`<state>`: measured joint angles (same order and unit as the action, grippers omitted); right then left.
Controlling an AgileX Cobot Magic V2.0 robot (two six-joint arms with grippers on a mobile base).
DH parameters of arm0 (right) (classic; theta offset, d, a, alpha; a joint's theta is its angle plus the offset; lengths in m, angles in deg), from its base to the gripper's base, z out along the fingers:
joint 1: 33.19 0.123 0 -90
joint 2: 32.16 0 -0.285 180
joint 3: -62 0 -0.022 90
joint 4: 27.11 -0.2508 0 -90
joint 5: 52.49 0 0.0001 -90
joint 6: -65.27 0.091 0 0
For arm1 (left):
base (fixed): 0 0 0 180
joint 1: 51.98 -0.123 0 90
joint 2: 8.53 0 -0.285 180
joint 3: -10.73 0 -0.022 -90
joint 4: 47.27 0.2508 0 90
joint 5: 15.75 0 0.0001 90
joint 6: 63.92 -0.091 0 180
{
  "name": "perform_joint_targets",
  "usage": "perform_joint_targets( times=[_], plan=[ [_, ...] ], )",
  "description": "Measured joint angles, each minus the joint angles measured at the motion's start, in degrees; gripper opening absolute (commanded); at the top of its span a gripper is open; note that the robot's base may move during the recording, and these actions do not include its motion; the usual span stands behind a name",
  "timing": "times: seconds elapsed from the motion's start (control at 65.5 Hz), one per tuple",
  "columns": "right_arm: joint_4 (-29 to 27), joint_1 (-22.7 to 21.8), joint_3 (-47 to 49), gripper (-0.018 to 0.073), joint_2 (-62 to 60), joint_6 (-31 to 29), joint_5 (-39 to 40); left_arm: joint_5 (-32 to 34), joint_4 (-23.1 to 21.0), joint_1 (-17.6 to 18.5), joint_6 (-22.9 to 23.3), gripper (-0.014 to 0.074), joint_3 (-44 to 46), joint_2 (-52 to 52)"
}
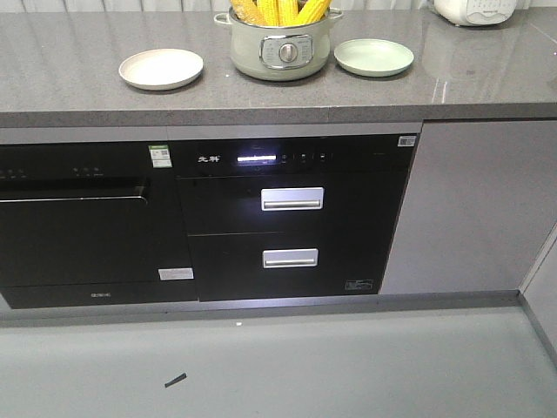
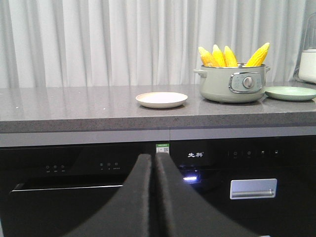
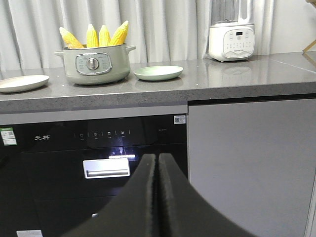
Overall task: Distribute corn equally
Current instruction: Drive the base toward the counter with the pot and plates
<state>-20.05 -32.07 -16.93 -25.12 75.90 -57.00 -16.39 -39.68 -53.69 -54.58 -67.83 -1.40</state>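
A grey stone worktop (image 1: pixel 70 78) runs across a kitchen, with white curtains (image 2: pixel 98 39) hanging behind it. In the left wrist view, the left hand (image 2: pixel 154 157) sits low in front of the cabinets. Its two black fingers are pressed together along their length and hold nothing. Furthest left on the worktop is one empty cream plate (image 1: pixel 161 69). Just to its right, and apart from it, stands one pale green electric pot (image 1: pixel 252 57) with a round dial (image 1: pixel 287 52) on its front. The corn (image 2: pixel 259 54) is all in this pot: four yellow cobs stand on end, tips up and fanned outward above the rim. Right of the pot, close but not touching, lies one empty green plate (image 1: pixel 373 57). Further right, well apart, stands one white countertop appliance (image 3: pixel 231 42) with a button panel. Below the worktop, from left to right, are one black built-in oven (image 1: pixel 78 226), one black drawer unit with two silver handles (image 1: pixel 291 198) stacked one above the other, and one plain grey cabinet door (image 1: pixel 470 209). One small black scrap (image 1: pixel 175 380) lies on the grey floor. In the right wrist view, the right hand (image 3: pixel 157 156) also sits low before the cabinets, its two fingers closed against each other and holding nothing.
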Motion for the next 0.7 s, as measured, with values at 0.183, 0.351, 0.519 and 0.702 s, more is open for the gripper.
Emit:
perform_joint_targets(
  times=[0.183,0.351,0.519,0.702],
  plan=[
    [0.00,0.00,0.00,-0.0006,0.00,0.00,0.00,0.00,0.00,0.00,0.00,-0.0006,0.00,0.00],
    [0.00,0.00,0.00,-0.0006,0.00,0.00,0.00,0.00,0.00,0.00,0.00,-0.0006,0.00,0.00],
    [0.00,0.00,0.00,-0.0006,0.00,0.00,0.00,0.00,0.00,0.00,0.00,-0.0006,0.00,0.00],
    [0.00,0.00,0.00,-0.0006,0.00,0.00,0.00,0.00,0.00,0.00,0.00,-0.0006,0.00,0.00]
  ],
)
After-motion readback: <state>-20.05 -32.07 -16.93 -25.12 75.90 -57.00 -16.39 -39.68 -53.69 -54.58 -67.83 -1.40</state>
